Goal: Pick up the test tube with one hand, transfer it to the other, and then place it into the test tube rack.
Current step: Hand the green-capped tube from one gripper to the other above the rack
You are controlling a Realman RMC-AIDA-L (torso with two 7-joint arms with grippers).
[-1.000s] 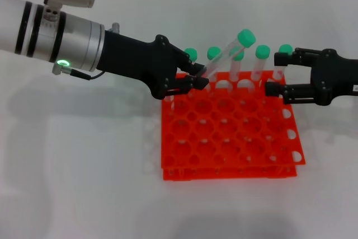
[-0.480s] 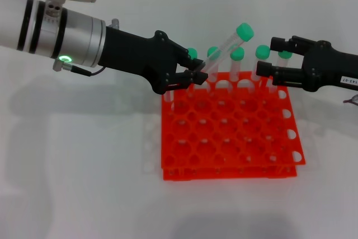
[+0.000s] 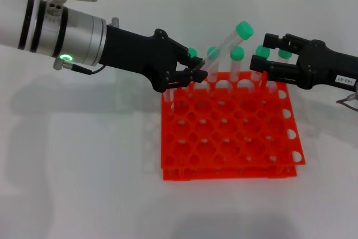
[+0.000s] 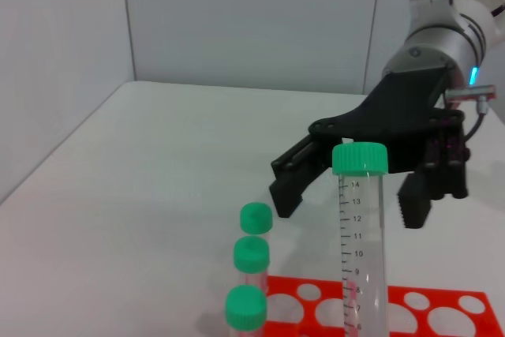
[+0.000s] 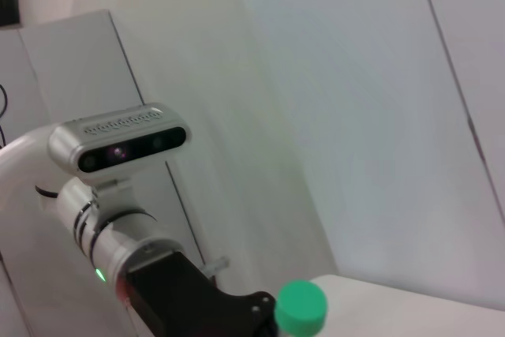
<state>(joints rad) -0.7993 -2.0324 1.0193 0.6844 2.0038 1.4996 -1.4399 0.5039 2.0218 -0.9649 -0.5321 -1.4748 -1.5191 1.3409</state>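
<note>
While clamped by left gripper (image 3: 197, 76), clear test tube (image 3: 224, 50) tilts.

Lab: capped tubes (image 3: 237, 62), orange rack (image 3: 229, 138)

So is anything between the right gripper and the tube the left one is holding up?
Nothing visible. The left gripper holds the test tube tilted, cap up, above the test tube rack. The right gripper, fingers open, faces the capped end across open air. Racked tubes stand below that line.

Test tube (image 4: 359, 250) btm cut off by frame edge, left wrist view.
</note>
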